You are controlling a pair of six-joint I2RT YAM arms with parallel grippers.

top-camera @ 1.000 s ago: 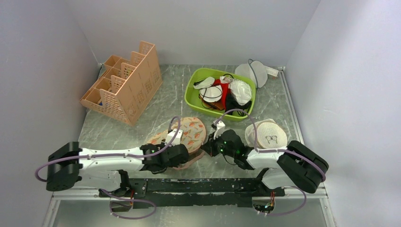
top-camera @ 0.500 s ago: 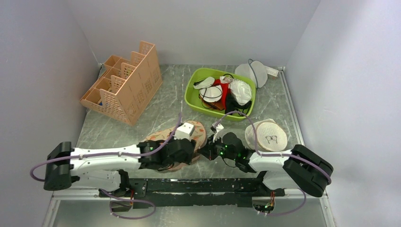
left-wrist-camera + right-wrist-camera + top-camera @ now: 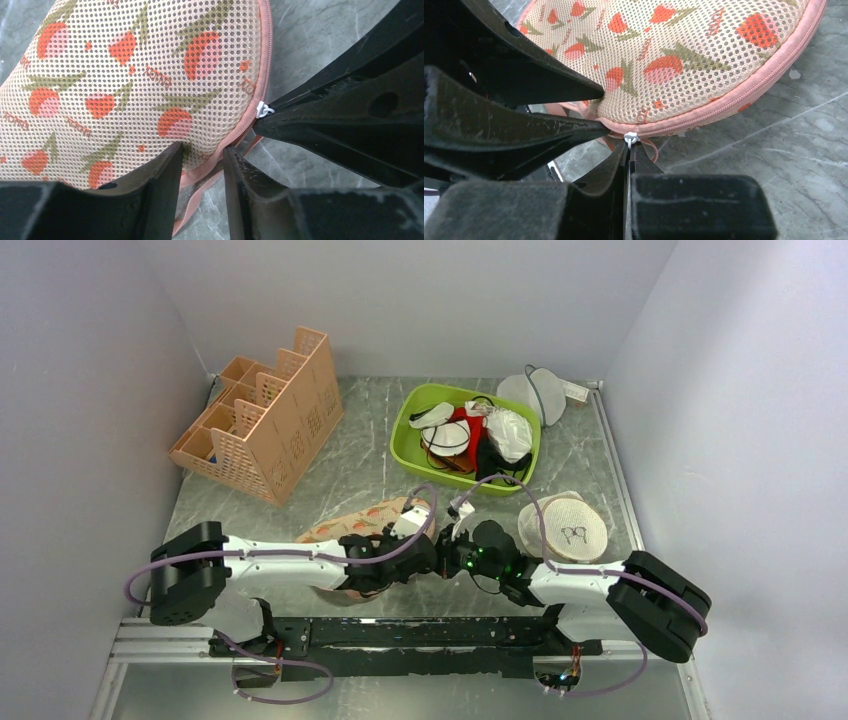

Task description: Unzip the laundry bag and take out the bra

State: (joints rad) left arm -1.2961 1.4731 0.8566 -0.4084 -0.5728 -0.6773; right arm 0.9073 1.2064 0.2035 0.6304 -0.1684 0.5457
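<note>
Laundry bag [image 3: 362, 522] lies on the desk [image 3: 370, 455] near its front edge, between the two arms. Left pincer [image 3: 202, 157] is closing on its pink rim; right pincer [image 3: 629, 150], just beside, is clenched on the white zip pull [image 3: 630, 136].

laundry bag [image 3: 365, 520] partly covered from above, cropped by both wrist views, contents unseen
</note>
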